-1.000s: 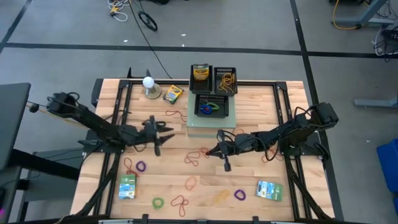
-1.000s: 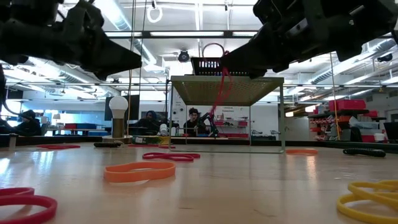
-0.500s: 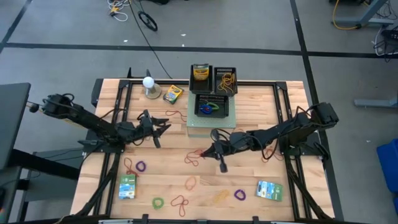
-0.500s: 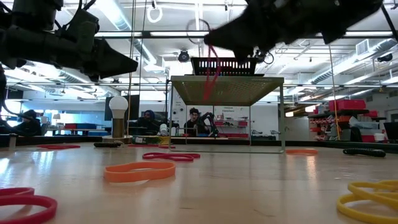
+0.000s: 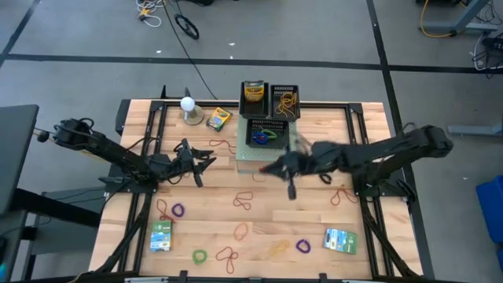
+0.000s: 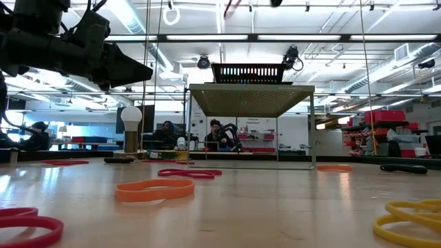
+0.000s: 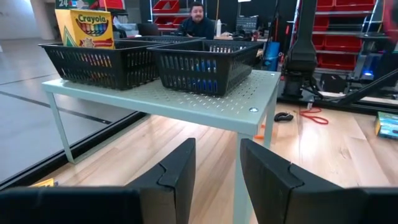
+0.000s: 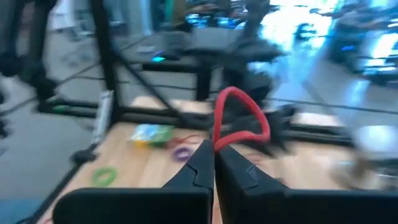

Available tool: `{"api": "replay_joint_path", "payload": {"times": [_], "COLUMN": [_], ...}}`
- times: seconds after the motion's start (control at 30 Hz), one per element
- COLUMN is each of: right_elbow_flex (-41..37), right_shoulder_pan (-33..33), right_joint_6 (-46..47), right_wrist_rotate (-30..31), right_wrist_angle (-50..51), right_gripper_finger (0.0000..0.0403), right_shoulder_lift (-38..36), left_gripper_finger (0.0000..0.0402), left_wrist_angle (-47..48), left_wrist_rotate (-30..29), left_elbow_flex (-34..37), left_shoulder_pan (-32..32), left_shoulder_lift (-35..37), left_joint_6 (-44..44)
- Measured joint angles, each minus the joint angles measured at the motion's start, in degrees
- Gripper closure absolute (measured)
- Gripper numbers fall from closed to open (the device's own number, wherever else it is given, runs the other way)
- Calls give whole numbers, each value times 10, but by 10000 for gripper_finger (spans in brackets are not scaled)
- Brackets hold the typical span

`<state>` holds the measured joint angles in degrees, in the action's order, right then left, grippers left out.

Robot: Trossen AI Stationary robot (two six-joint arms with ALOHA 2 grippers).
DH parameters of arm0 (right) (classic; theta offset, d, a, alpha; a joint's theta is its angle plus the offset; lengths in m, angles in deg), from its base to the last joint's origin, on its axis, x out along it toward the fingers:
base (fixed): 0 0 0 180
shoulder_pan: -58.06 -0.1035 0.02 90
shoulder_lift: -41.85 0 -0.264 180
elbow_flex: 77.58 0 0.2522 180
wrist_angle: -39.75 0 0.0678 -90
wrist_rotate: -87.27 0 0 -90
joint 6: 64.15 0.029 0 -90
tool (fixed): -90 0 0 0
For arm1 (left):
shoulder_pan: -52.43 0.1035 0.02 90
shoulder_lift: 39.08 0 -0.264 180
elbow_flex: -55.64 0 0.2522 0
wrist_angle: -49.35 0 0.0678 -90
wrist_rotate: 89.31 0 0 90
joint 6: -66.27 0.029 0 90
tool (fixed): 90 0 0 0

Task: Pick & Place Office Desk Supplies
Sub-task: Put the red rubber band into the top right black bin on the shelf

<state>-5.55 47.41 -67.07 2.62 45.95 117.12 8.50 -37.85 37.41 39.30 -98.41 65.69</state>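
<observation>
My right gripper point(image 5: 269, 168) hangs high over the table, at the near left corner of the raised green platform point(image 5: 267, 149), shut on a red rubber band point(image 8: 239, 118). My left gripper point(image 7: 217, 168) stands open and empty left of the platform, pointing level at it. Three black baskets sit on the platform; one holds a crayon box point(image 5: 253, 92), one blue bands point(image 5: 263, 137). Loose rubber bands point(image 5: 244, 200) lie flat on the wood, with two packets point(image 5: 161, 236) point(image 5: 339, 240) and another crayon box point(image 5: 218, 119). My right gripper pinches the red rubber band between its two fingertips, at one spot on the loop's strand point(image 8: 217, 142). The rest of the loop stands free beyond the fingertips. The band is lifted clear of the table; a red piece point(image 6: 231, 7) shows at the low view's top edge.
A white ball on a round base point(image 5: 188, 106) stands at the far left. The platform's thin legs point(image 6: 187, 127) stand mid-table. Orange point(image 6: 155, 189), red point(image 6: 31, 224) and yellow point(image 6: 410, 213) bands lie near the front edge. People sit in the room beyond the table.
My right gripper has risen quickly with the red band, from already clear of the table to well above the platform's top, and out of the low view, drifting toward the platform. The band has stayed in its fingertips. My left gripper has turned slightly toward the far edge.
</observation>
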Motion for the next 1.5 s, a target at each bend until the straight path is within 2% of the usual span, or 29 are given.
{"api": "replay_joint_path", "payload": {"times": [0.17,0.3,0.4,0.5,0.67,0.9,1.07,1.23,1.5], "right_elbow_flex": [61,115,134,135,136,135,135,135,135], "right_shoulder_pan": [40,97,157,228,352,448,471,471,471], "right_joint_6": [-20,-25,-23,-15,6,7,8,14,23], "right_wrist_rotate": [83,151,163,143,48,-1,-12,-24,-8], "right_wrist_angle": [121,214,256,279,283,279,278,282,287], "right_gripper_finger": [398,398,398,398,398,398,398,393,314], "right_shoulder_lift": [-72,-109,-122,-122,-84,8,64,88,95], "left_gripper_finger": [269,269,269,269,269,269,269,269,269], "left_wrist_angle": [-1,3,5,9,9,9,10,10,10], "left_wrist_rotate": [0,0,0,0,0,0,0,0,0], "left_elbow_flex": [0,-1,-1,-1,-1,-1,-1,-1,-1], "left_shoulder_pan": [0,0,0,0,0,0,0,0,0], "left_shoulder_lift": [0,0,0,0,0,0,0,0,0], "left_joint_6": [0,0,0,0,0,0,0,0,0]}}
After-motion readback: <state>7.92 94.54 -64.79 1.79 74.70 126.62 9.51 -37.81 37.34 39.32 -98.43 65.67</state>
